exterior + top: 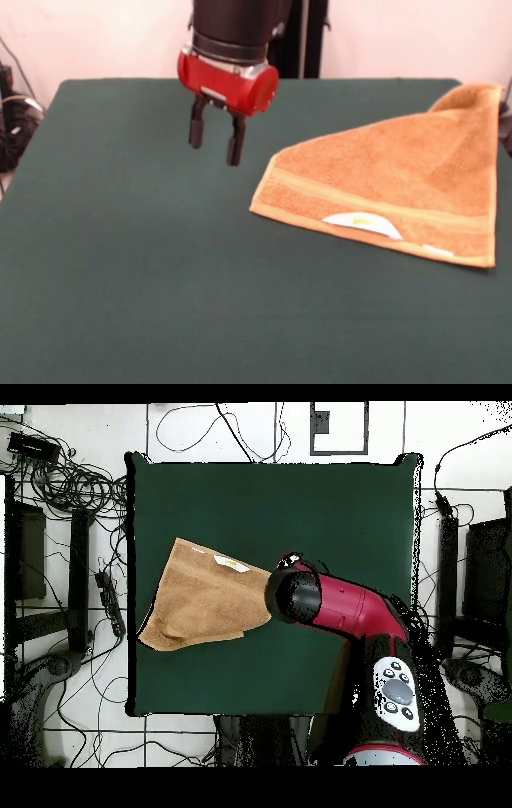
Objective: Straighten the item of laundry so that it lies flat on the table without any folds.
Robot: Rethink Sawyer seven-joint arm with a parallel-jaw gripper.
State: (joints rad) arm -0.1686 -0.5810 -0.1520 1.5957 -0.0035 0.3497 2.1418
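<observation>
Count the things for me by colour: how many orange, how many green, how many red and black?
Orange: 1, the towel
Green: 1, the table
Red and black: 1, the robot arm with its open end effector
Total: 3

Behind my bench stands a plain pale pink wall (pixel 400 36). From overhead I see a white tiled floor with dark seams (pixel 70 429) all round, strewn with tangled black cables (pixel 65 484), with dark racks (pixel 30 554) left and right.
</observation>
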